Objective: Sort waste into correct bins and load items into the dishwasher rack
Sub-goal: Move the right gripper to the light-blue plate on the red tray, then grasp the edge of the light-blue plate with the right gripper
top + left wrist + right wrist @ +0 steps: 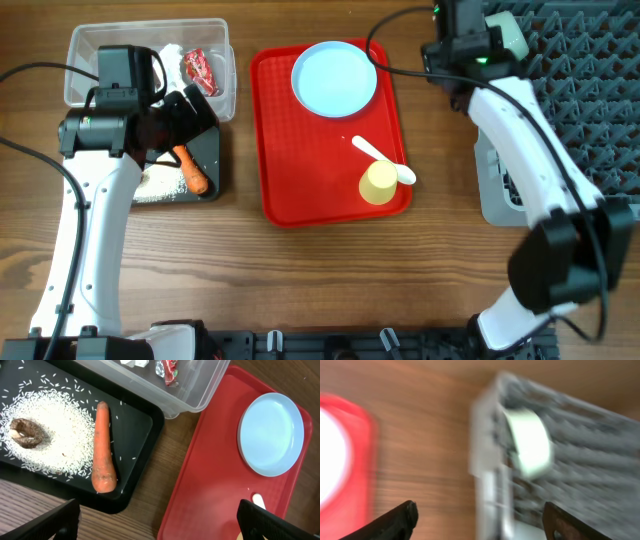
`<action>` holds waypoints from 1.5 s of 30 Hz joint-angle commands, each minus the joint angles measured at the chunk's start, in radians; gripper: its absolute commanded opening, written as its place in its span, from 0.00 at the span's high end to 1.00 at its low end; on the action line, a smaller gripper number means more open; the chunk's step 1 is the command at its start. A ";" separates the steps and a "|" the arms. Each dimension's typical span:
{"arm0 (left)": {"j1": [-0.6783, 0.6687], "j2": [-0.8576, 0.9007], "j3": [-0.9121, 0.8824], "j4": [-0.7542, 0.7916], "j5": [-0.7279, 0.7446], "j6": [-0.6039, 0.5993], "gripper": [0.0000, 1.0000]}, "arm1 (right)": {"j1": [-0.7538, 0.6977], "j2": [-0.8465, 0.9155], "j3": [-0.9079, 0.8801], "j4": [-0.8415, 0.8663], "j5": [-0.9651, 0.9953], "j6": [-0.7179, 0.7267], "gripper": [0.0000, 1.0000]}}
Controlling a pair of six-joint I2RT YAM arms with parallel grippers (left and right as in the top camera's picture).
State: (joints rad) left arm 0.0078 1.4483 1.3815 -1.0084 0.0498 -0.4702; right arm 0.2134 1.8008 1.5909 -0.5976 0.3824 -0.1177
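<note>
Your left gripper hangs over the black tray, which lies at 9 o'clock in the overhead view. Its fingers are spread wide and nothing is between them. In that tray you have the orange carrot piece lying flat, the white rice grains spread out on its 9 o'clock side, and the small brown food lump resting on the rice. Just beside the tray, on its 12 o'clock side, is the clear tub. It holds the small red wrapper and the crumpled white tissue.

The red tray lies mid-table. The pale blue plate is at its 12 o'clock end. The white spoon and the yellow cup are near its 5 o'clock corner, the cup just beside the spoon's bowl; you cannot tell whether they touch.

Your right gripper is at about 1 o'clock, by the 9 o'clock edge of the grey rack. The right wrist view is blurred, but its fingers show wide apart with an empty gap. The pale green bowl sits in the rack near its 11 o'clock corner, clear of the fingers.
</note>
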 commanded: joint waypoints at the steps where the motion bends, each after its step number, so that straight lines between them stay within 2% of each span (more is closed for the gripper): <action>1: -0.004 0.005 0.012 0.002 -0.018 -0.009 0.00 | 0.006 -0.088 0.036 0.020 -0.483 0.209 0.26; 4: -0.004 0.005 0.012 0.002 -0.017 -0.009 0.00 | 0.009 -0.063 0.035 0.048 -0.579 0.305 0.28; 8: -0.004 0.005 0.012 0.002 -0.018 -0.009 0.00 | 0.033 0.018 0.035 0.067 -0.587 0.367 0.29; 15: -0.004 0.005 0.012 0.002 -0.017 -0.009 0.00 | 0.090 0.172 0.034 0.046 -0.682 0.571 0.28; 18: -0.004 0.005 0.012 0.002 -0.018 -0.009 0.00 | 0.113 0.232 0.034 0.106 -0.676 0.573 0.28; 20: -0.004 0.005 0.012 0.002 -0.018 -0.009 0.00 | 0.120 0.264 0.034 0.135 -0.675 0.572 0.32; 22: -0.004 0.005 0.012 0.003 -0.018 -0.009 0.00 | 0.120 0.287 0.034 0.137 -0.656 0.577 0.42; 26: -0.004 0.005 0.012 0.002 -0.018 -0.009 0.00 | 0.119 0.305 0.034 0.125 -0.497 0.645 0.49; 32: -0.004 0.005 0.012 0.002 -0.017 -0.009 0.00 | 0.119 0.316 0.034 0.118 -0.351 0.644 0.50; 41: -0.004 0.005 0.012 0.002 -0.018 -0.009 0.00 | 0.113 0.402 0.034 0.132 -0.350 0.675 0.50; 45: -0.004 0.005 0.012 0.002 -0.017 -0.009 0.00 | 0.099 0.412 0.034 0.131 -0.357 0.705 0.59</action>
State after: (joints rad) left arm 0.0082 1.4483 1.3815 -1.0084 0.0498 -0.4702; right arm 0.3290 2.1998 1.6192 -0.4713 0.0051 0.5503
